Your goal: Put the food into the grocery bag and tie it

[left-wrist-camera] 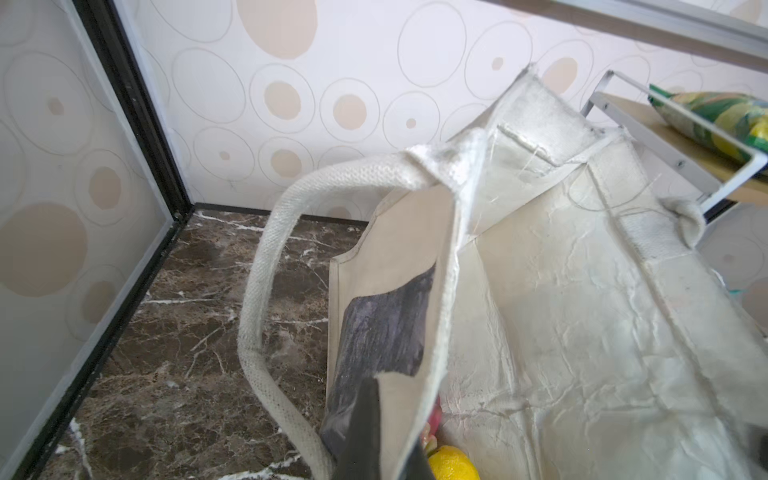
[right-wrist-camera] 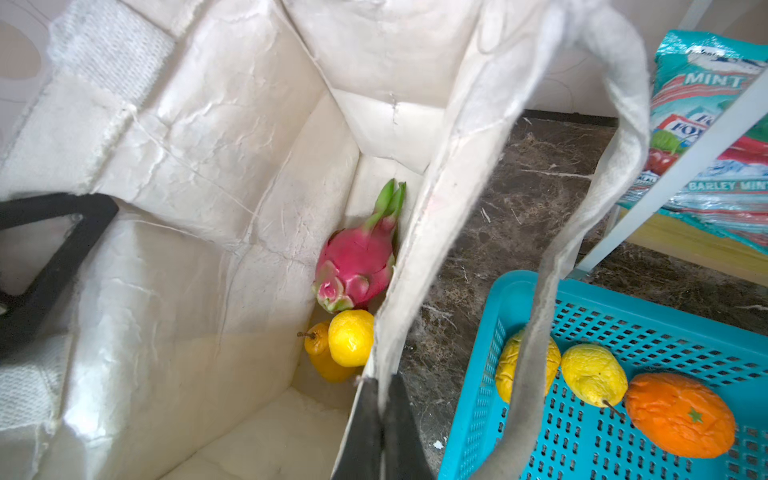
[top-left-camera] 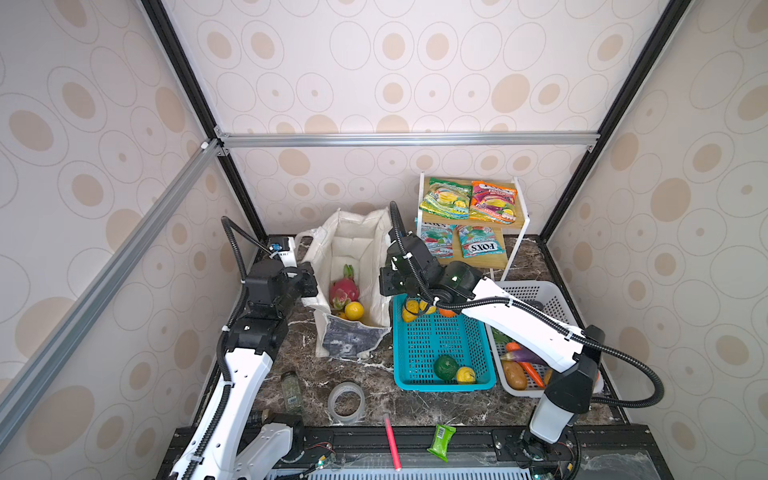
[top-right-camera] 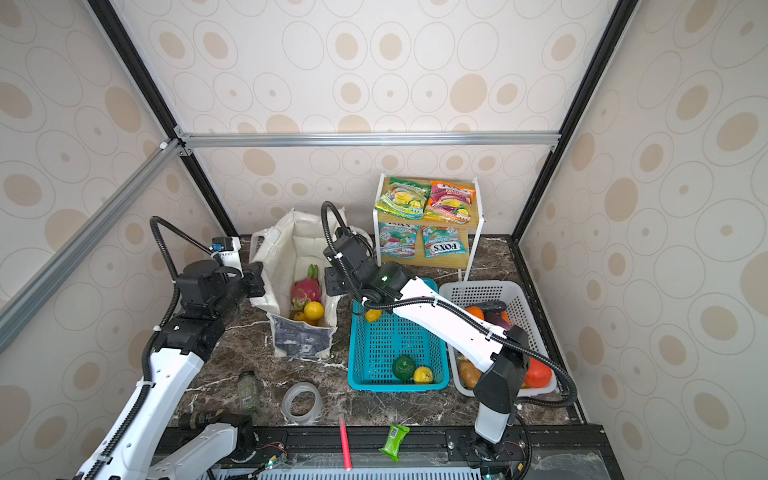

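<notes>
I judge the task to be at an early stage. The grocery bag [top-left-camera: 353, 245] stands open at about 11 o'clock on the surface [top-left-camera: 415, 405] and holds only a dragon fruit [top-left-camera: 344, 291] and a couple of yellow fruits [top-left-camera: 354, 310]. The left jaws are closed on the bag's 9 o'clock wall and the right jaws on its 3 o'clock rim, holding the mouth apart. Left to pack are the fruit in the teal basket [top-left-camera: 444, 385] at 3 o'clock, the vegetables in the white basket [top-left-camera: 528, 286] beyond it, and the green packet [top-left-camera: 446, 198] and orange packet [top-left-camera: 492, 202] on the shelf [top-left-camera: 492, 261] at 1 o'clock. The handles [left-wrist-camera: 266, 291] hang untied. The dark marbled surface also carries a tape roll [top-left-camera: 348, 387] and a jar [top-left-camera: 291, 386] near 7 o'clock. Oval-patterned walls in a metal frame enclose it.
</notes>
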Robot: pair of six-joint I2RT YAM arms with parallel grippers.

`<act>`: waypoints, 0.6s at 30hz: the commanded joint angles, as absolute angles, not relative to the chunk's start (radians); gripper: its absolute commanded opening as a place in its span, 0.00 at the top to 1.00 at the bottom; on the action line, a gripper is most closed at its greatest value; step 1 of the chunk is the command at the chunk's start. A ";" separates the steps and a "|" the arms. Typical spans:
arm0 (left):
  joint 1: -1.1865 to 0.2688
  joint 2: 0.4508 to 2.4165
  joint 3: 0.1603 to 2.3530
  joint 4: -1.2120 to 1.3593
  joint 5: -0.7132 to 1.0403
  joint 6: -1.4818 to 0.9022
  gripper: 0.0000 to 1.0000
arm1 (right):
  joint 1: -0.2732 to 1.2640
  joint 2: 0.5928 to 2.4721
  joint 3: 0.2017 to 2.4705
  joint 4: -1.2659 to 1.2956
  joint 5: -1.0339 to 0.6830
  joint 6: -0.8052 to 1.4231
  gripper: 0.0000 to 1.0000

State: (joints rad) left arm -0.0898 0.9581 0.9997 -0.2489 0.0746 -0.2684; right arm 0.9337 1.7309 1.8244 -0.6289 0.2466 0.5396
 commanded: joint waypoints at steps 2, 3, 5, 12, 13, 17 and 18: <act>-0.077 0.937 1.085 -0.220 -0.046 -0.251 1.00 | 0.907 1.645 1.765 -0.579 0.278 0.567 1.00; -0.073 0.930 1.076 -0.217 -0.058 -0.244 1.00 | 0.906 1.633 1.742 -0.579 0.305 0.570 1.00; -0.070 0.925 1.051 -0.216 -0.087 -0.247 1.00 | 0.903 1.613 1.698 -0.576 0.355 0.583 1.00; -0.067 0.912 0.881 -0.091 -0.036 -0.265 1.00 | 0.896 1.620 1.583 -0.536 0.373 0.640 1.00; -0.066 0.917 0.867 -0.085 -0.027 -0.261 1.00 | 0.896 1.637 1.588 -0.542 0.381 0.645 1.00; -0.066 0.948 0.840 -0.105 -0.061 -0.230 1.00 | 0.897 1.724 1.650 -0.608 0.395 0.653 0.98; -0.065 0.951 0.833 -0.108 -0.074 -0.223 1.00 | 0.897 1.740 1.673 -0.631 0.393 0.652 0.92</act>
